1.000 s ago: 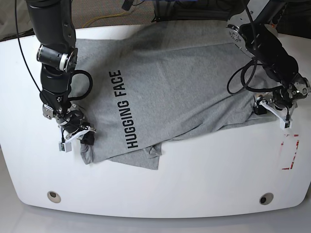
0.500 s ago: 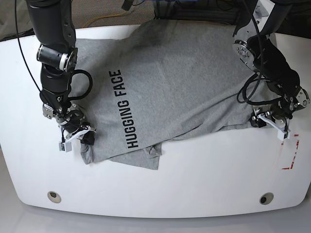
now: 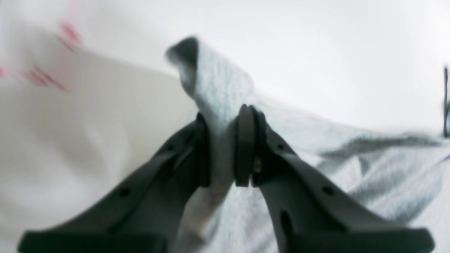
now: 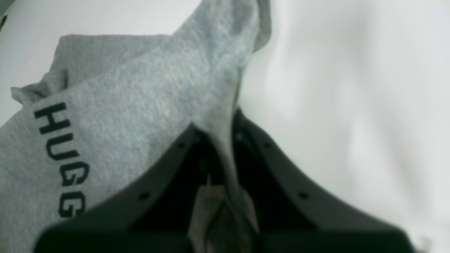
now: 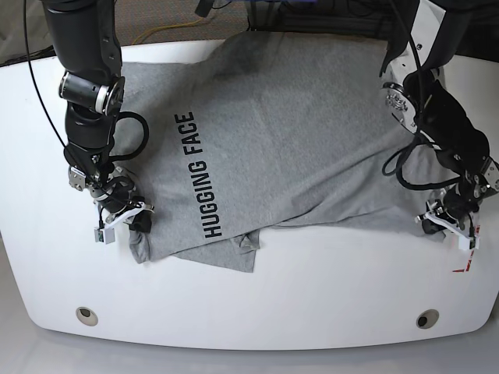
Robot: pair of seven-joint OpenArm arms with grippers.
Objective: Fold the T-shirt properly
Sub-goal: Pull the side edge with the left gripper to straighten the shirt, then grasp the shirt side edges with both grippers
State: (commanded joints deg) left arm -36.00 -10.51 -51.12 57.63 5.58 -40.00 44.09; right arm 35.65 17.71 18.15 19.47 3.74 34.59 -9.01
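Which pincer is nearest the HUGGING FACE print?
The right pincer, clamping the T-shirt just beside the letters; the left pincer grips the far, unprinted end.

my arms (image 5: 84, 47): black housings, silver joint rings | black looped cables (image 5: 132, 132) | fingers (image 3: 295, 182): matte black, screw holes

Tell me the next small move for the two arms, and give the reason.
Probably let go with the left gripper and draw it back, while the right stays put. The left end effector and right end effector are each shut on an edge of the T-shirt, which lies rumpled with a fold near the front of the table.
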